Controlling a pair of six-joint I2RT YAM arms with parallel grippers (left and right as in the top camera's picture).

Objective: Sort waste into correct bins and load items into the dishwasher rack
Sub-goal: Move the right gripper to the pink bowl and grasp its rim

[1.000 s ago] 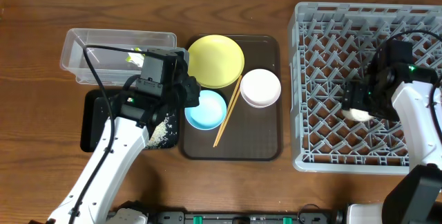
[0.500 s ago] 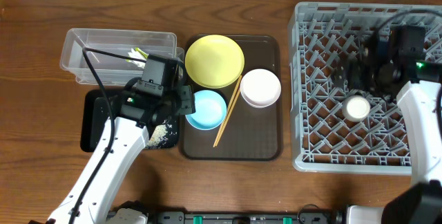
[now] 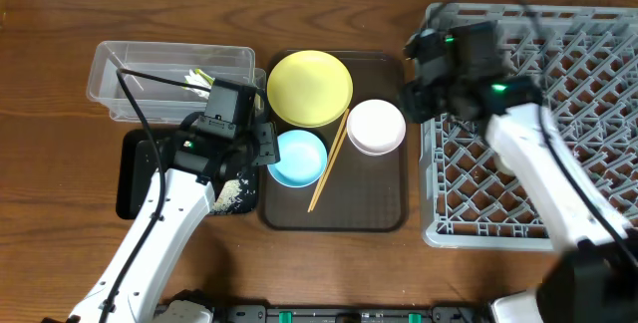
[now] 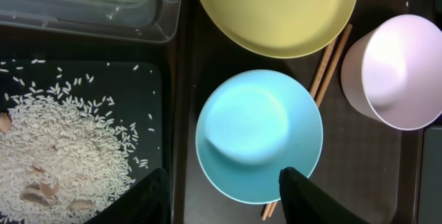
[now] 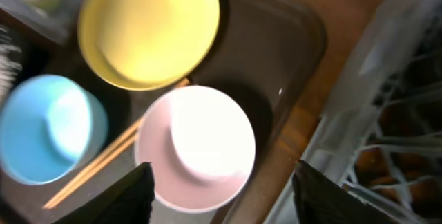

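Grey plastic lattice dishwasher rack (image 3: 588,54), right of table: we see no dish on the part of its floor that shows. The right arm crosses much of it.

Waste, as we judge it, is sorted:
- One crumpled yellow-green snack wrapper (image 3: 199,81) lies inside the clear plastic rectangular tub (image 3: 130,74).
- One spread of loose white rice scraps (image 4: 62,148), with a few brownish bits among it, lies in the shallow black rectangular tray (image 3: 135,178).

Loading is left to do. On the brown serving tray (image 3: 369,198), between the bins and the rack, we count:
- One round yellow plate (image 3: 311,87).
- One pale pink-white bowl (image 3: 376,127).
- One light blue bowl (image 3: 296,158).
- Two thin wooden chopsticks (image 3: 327,161), one pair, lying aslant between the two bowls with their upper ends under the plate's rim.

We saw a small white cup in the rack a moment ago. It is now mostly hidden under the right arm.

The left gripper (image 4: 224,182) is about half open and holds nothing. It hangs over the near rim of the blue bowl, one finger to either side. The right gripper (image 5: 222,169) is partly open and closing, and holds nothing, and it sits above the pink-white bowl at the tray's right end.

Other counts: two bins, one rack, one serving tray, two arms.

Our reading is that both bowls are about to be taken. Four kinds of item remain outside the rack, and the cup is in it.
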